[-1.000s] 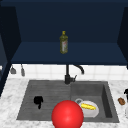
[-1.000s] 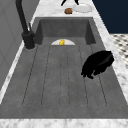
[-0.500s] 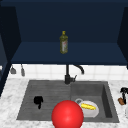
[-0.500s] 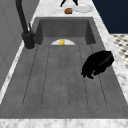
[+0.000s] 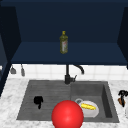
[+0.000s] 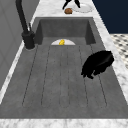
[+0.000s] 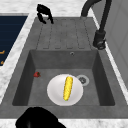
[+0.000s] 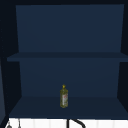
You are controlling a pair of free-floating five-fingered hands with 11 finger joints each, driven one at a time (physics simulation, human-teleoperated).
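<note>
Nothing but the right hand has shifted since the earlier frames. We see the left hand (image 5: 38, 101) hovering over the grooved draining board (image 6: 50, 82), fingers curled down, clasping nothing. The right hand (image 5: 122, 96) sits by the counter's edge; its fingers we cannot tell. In the basin, a white plate (image 7: 53, 93) holds corn (image 7: 67, 88), lying lengthwise left-to-right.

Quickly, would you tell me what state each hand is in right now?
Left hand: fingers curled, holding nothing, above the drainboard.
Right hand: cannot be told; over the counter by a plate.
</note>
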